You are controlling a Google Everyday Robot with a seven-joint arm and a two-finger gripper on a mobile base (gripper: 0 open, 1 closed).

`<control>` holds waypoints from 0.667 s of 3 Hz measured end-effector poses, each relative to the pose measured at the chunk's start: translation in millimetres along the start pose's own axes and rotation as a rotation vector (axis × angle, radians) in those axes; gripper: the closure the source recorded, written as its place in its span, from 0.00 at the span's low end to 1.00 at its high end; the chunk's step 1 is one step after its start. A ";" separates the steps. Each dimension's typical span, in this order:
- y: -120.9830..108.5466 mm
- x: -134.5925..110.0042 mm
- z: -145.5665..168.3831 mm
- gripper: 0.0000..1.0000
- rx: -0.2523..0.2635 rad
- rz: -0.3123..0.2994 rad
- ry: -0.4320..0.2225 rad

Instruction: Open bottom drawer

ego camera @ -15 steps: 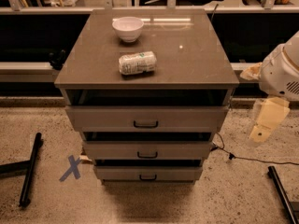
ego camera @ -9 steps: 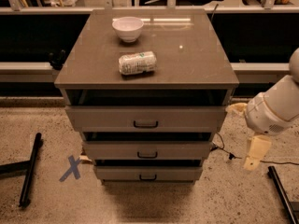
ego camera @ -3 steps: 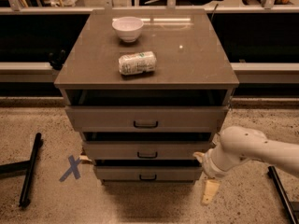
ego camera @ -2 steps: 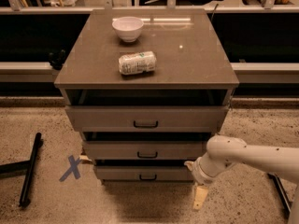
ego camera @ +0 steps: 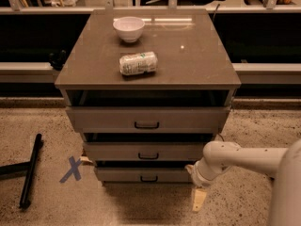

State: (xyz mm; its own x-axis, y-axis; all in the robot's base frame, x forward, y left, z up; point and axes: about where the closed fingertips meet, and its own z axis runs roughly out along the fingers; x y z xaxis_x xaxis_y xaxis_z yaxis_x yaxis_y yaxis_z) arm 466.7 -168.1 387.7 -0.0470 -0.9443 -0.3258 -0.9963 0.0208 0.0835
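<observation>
The bottom drawer (ego camera: 136, 174) is the lowest of three grey-taupe fronts, with a small black handle (ego camera: 149, 178) at its centre. It sits about level with the drawers above, with only a thin dark gap over it. My white arm (ego camera: 244, 157) reaches in from the right. My gripper (ego camera: 199, 199) hangs low near the floor, just right of the bottom drawer's right end, and is apart from the handle.
The middle drawer (ego camera: 148, 151) and top drawer (ego camera: 146, 119) carry like handles. A white bowl (ego camera: 129, 28) and a can (ego camera: 138, 62) lying on its side rest on the cabinet top. A black stand leg (ego camera: 30, 171) and a blue tape X (ego camera: 72, 168) are on the floor at left.
My arm has come down from beside the cabinet's right side and swung left and low, bringing the gripper next to the bottom drawer. The drawers have not moved.
</observation>
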 end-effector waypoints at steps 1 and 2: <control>-16.3 20.0 36.0 0.00 0.007 -0.001 0.024; -53.8 49.3 106.7 0.00 0.014 -0.023 0.014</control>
State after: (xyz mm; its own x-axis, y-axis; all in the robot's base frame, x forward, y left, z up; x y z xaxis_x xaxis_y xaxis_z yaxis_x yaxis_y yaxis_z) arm 510.3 -180.7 266.6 -0.0227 -0.9489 -0.3147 -0.9980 0.0030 0.0630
